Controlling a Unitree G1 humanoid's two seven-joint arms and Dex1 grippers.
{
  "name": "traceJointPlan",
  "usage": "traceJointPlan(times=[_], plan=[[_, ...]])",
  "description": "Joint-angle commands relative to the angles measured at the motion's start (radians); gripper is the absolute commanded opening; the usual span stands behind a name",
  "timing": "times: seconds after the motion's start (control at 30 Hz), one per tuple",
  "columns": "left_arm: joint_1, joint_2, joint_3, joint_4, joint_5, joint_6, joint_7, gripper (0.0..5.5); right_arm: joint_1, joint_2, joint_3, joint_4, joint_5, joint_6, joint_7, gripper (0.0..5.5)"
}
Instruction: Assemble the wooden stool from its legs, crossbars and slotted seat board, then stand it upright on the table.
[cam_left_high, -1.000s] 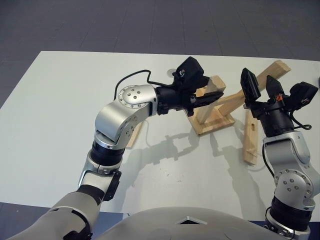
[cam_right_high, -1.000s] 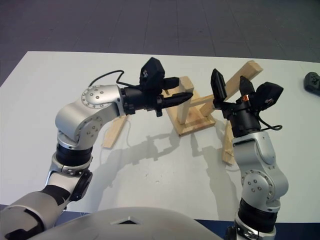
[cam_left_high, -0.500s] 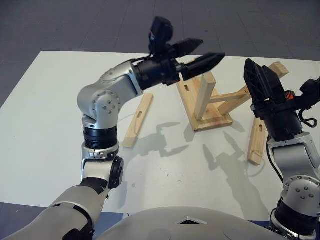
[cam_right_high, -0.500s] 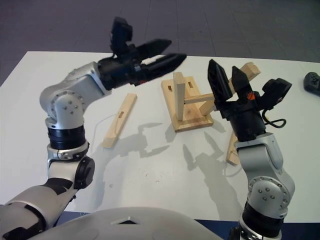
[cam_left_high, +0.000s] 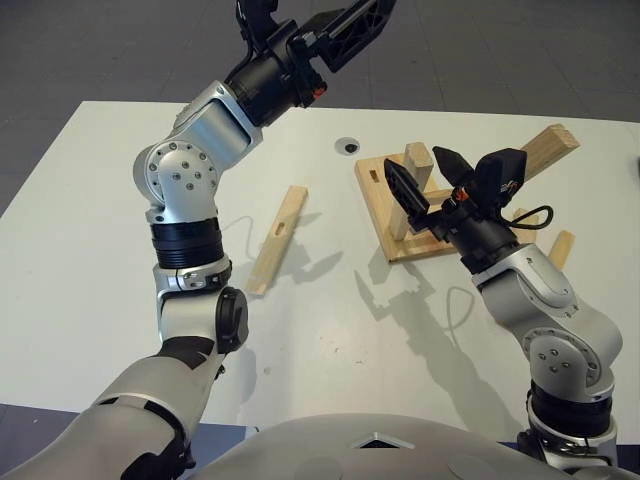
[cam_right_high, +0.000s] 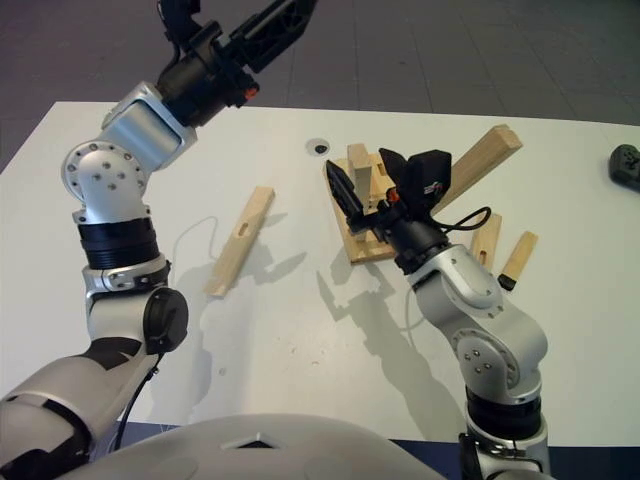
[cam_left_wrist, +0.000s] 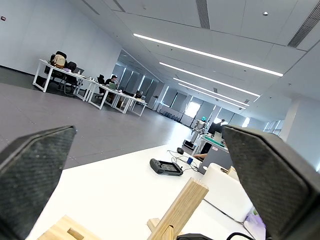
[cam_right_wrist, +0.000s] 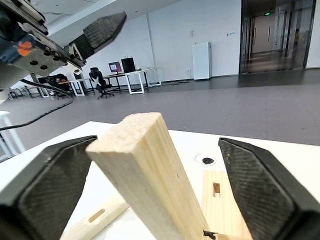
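1. Seat board (cam_left_high: 375, 190) lies flat on the white table (cam_left_high: 100, 200), on your right half toward the far edge, with a slot showing near its far corner.
2. One leg (cam_right_wrist: 150, 170) stands upright out of the board. A longer leg (cam_left_high: 545, 150) slants up and away to the far right behind it. You cannot see how the two are joined, because your right arm covers that spot.
3. Your right gripper (cam_left_high: 413, 165) sits at the top of the upright leg with its fingers (cam_right_wrist: 260, 190) spread wide, one on each side of the wood. The right wrist view shows a clear gap on one side, so the leg is not clamped.
4. Your left gripper (cam_left_wrist: 149, 129) is held high toward the far side of the table, well apart from every piece. It is spread wide with nothing between the pads.
5. A loose slotted piece (cam_left_high: 278, 238) lies flat on the table to the left of the board, well apart from it.
6. A long slotted piece (cam_right_high: 487, 240) lies on the table to the right of the board, near your right arm, with a short piece (cam_right_high: 518, 255) just beside it.
7. A round hole (cam_left_high: 347, 146) shows in the tabletop near the board's far left corner, and a dark controller (cam_right_high: 625, 165) rests at the table's right edge.
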Motion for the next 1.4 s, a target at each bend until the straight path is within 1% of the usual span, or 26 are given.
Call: traceJointPlan(times=[0.03, 0.27, 0.4, 0.53, 0.7, 0.8, 0.9, 1.0, 1.03, 1.07, 1.13, 1.23, 1.33, 1.4], plan=[[0.025, 0.012, -0.017, -0.017, 0.014, -0.009, 0.018, 5.4, -0.018, -0.017, -0.003, -0.04, -0.044, 0.046, -0.027, 3.71], [0.022, 0.013, -0.025, -0.028, 0.016, -0.022, 0.041, 5.4, 0.01, -0.013, -0.023, -0.07, -0.06, 0.137, -0.071, 2.59], [0.027, 0.015, -0.038, -0.022, 0.031, -0.033, 0.045, 5.4, 0.0, -0.007, -0.04, -0.068, -0.077, 0.154, -0.072, 2.02], [0.041, 0.017, -0.056, -0.028, 0.041, -0.045, 0.04, 5.4, -0.018, -0.013, -0.05, -0.058, -0.096, 0.157, -0.059, 1.29], [0.06, 0.026, -0.077, -0.027, 0.054, -0.052, 0.025, 5.4, -0.017, -0.02, -0.057, -0.056, -0.117, 0.153, -0.017, 1.2], [0.066, 0.033, -0.087, -0.021, 0.065, -0.061, 0.017, 5.4, 0.001, -0.031, -0.092, -0.037, -0.078, 0.131, 0.067, 1.18], [0.061, 0.045, -0.092, -0.005, 0.079, -0.075, 0.005, 5.4, 0.056, -0.089, -0.165, -0.013, 0.066, 0.099, 0.307, 1.18], [0.053, 0.061, -0.099, 0.02, 0.095, -0.089, -0.015, 5.4, 0.113, -0.217, -0.234, 0.031, 0.148, 0.098, 0.565, 1.18], [0.053, 0.065, -0.101, 0.027, 0.101, -0.094, -0.02, 5.4, 0.125, -0.264, -0.248, 0.052, 0.146, 0.098, 0.63, 1.18], [0.051, 0.067, -0.104, 0.037, 0.107, -0.098, -0.024, 5.4, 0.137, -0.301, -0.259, 0.067, 0.134, 0.093, 0.677, 1.18], [0.055, 0.064, -0.105, 0.035, 0.105, -0.097, -0.029, 5.4, 0.147, -0.381, -0.266, 0.121, 0.036, 0.039, 0.751, 1.18], [0.073, 0.059, -0.105, 0.02, 0.098, -0.09, -0.027, 5.4, 0.15, -0.499, -0.262, 0.216, -0.159, -0.109, 0.836, 1.08], [0.079, 0.058, -0.109, 0.024, 0.096, -0.086, -0.032, 5.4, 0.131, -0.554, -0.274, 0.283, -0.246, -0.214, 0.887, 1.06], [0.078, 0.057, -0.113, 0.035, 0.102, -0.091, -0.034, 5.4, 0.096, -0.569, -0.259, 0.366, -0.336, -0.302, 0.873, 1.06]])
